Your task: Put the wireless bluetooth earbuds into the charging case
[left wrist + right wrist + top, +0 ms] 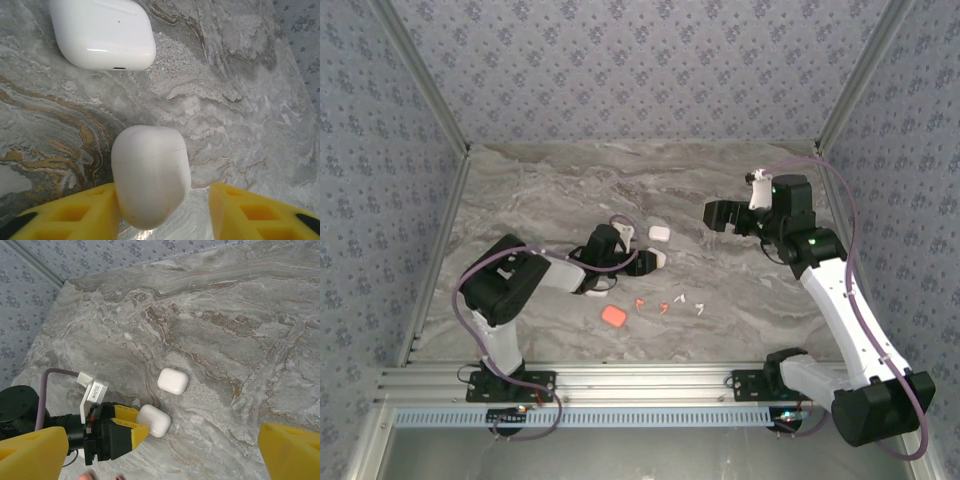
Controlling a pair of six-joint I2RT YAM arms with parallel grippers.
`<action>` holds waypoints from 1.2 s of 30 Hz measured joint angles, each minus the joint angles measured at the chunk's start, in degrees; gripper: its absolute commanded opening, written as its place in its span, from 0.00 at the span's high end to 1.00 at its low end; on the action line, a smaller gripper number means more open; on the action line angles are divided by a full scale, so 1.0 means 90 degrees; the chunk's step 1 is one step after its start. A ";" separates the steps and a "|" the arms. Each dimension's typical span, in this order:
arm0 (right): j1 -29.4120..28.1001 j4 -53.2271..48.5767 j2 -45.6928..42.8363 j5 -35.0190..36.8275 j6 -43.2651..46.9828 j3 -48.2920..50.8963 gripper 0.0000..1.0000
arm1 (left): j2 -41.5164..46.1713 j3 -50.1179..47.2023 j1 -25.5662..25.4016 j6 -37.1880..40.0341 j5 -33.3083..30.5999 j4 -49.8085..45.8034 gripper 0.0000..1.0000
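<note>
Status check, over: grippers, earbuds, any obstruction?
Left gripper open, fingers astride closed white case. Right gripper open, empty. Earbuds loose on table. Second case beyond, not touching.

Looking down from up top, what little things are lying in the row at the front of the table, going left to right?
orange-red case → first orange-red earbud → second orange-red earbud → first white earbud → second white earbud
</note>
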State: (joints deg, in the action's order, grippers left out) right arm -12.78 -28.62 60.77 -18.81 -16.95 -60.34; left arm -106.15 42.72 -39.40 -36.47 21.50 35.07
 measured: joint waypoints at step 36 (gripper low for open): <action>-0.4607 -0.0226 0.5204 0.1549 0.2186 -0.2246 0.12 | 0.5659 -0.1608 0.3818 0.0117 -0.0729 -0.3254 0.04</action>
State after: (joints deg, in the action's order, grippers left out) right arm -54.24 -30.65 107.61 -4.86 2.72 -80.55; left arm -55.22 28.25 -5.04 -35.42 14.94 5.78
